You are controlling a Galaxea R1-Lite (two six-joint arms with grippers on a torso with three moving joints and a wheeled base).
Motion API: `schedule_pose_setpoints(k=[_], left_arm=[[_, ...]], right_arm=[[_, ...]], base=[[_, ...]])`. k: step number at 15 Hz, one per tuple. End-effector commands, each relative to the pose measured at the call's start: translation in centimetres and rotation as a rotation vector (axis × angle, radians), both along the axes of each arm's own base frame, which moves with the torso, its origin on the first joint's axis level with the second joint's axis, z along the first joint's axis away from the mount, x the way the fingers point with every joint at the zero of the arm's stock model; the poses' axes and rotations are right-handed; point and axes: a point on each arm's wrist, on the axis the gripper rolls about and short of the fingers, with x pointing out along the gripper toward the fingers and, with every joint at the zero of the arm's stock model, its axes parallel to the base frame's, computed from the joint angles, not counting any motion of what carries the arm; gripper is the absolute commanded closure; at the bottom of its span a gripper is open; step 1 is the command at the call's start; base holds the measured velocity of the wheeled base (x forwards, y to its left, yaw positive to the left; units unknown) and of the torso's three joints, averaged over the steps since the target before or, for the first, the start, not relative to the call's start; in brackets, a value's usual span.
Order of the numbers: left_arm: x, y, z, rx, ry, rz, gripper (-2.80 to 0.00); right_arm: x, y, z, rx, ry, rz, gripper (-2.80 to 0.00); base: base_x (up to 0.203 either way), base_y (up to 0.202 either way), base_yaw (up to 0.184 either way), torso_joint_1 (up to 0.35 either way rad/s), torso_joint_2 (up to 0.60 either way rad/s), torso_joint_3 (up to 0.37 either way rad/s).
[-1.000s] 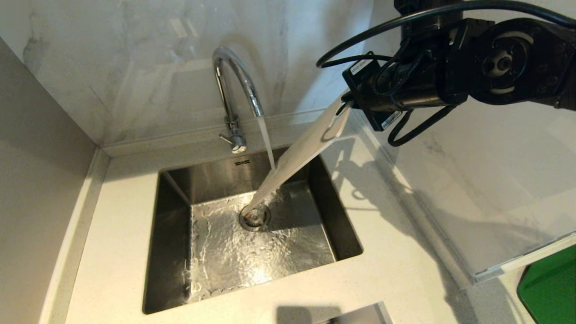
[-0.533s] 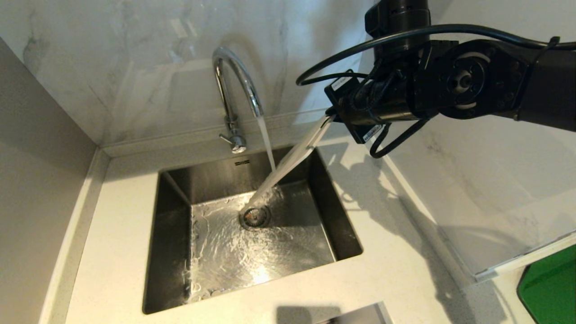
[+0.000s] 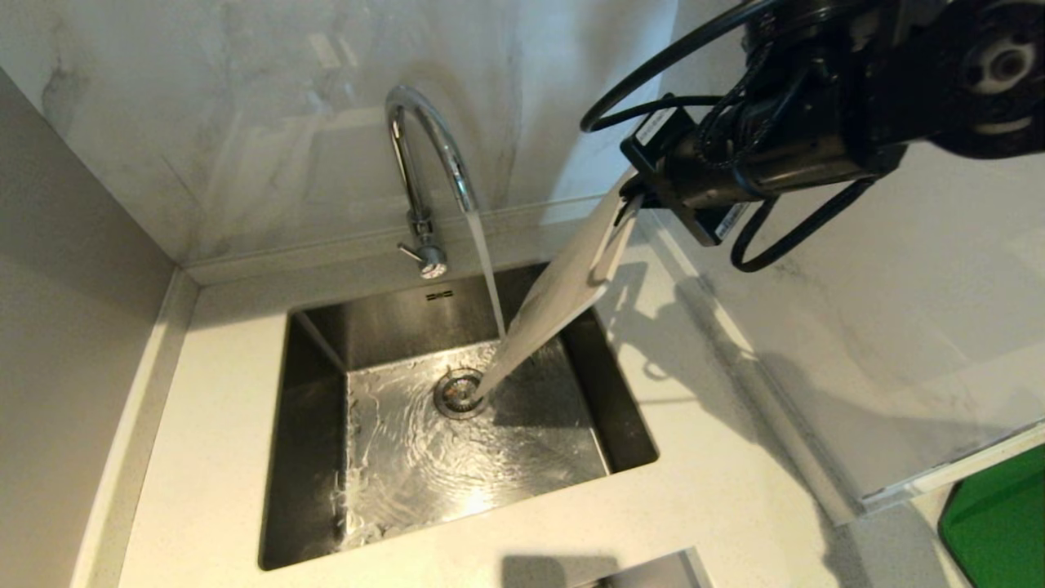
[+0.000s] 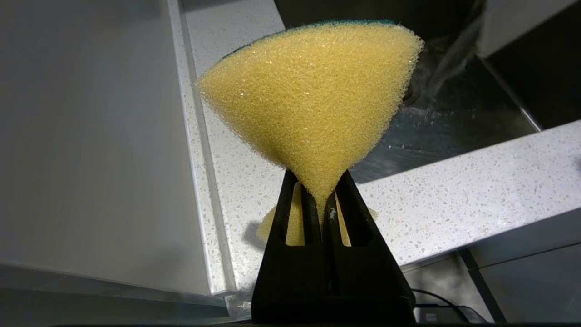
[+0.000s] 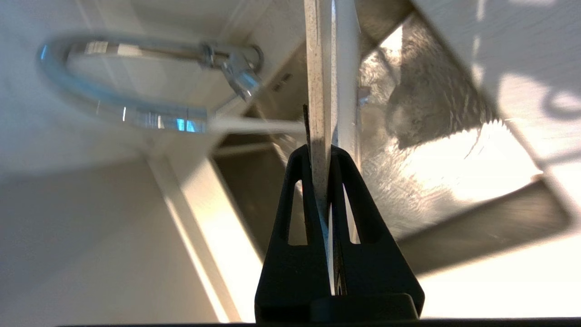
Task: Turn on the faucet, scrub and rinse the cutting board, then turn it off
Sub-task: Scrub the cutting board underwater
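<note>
The chrome faucet (image 3: 424, 147) runs, and its stream (image 3: 488, 269) falls onto the cream cutting board (image 3: 563, 286). The board hangs tilted over the sink, handle-slot end up, lower corner just right of the drain (image 3: 459, 392). My right gripper (image 3: 633, 196) is shut on the board's upper end, above the sink's back right corner. The right wrist view shows its fingertips (image 5: 323, 152) clamping the thin board edge (image 5: 324, 68), with the faucet (image 5: 113, 104) beside it. My left gripper (image 4: 321, 181) is outside the head view, shut on a pinched yellow sponge (image 4: 313, 100) over the counter's near edge.
The steel sink (image 3: 326, 343) is wet, with water swirling on its floor. Pale speckled counter (image 3: 718, 490) surrounds it and marble walls stand behind and to the right. A green mat (image 3: 996, 523) lies at the near right corner.
The right arm swung left, turning the board nearly edge-on, then came back right and up. The board's face shows again and its lower end now sits right of the drain. Water keeps running.
</note>
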Motion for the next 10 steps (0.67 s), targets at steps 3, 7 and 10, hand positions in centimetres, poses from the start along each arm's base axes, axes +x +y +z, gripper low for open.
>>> schedule_pose_setpoints(k=[3,7,10], left_arm=[[0.0,0.0,0.0,-0.002,0.003,0.001,0.0],[0.0,0.0,0.0,0.021,0.004,-0.005,0.0],[0.0,0.0,0.0,0.027,0.004,-0.005,0.0]], right_arm=[[-6.0,-3.1,3.9,-0.083,-0.1,0.044,0.0],[-8.1,-4.1,4.3,-0.158,-0.093,0.072,0.0],[-9.0,-4.5,4.1,-0.186,-0.056,0.082,0.0]], base=[[0.0,0.0,0.0,0.0,0.0,0.0],[0.0,0.0,0.0,0.0,0.0,0.0],[0.0,0.0,0.0,0.0,0.0,0.0]])
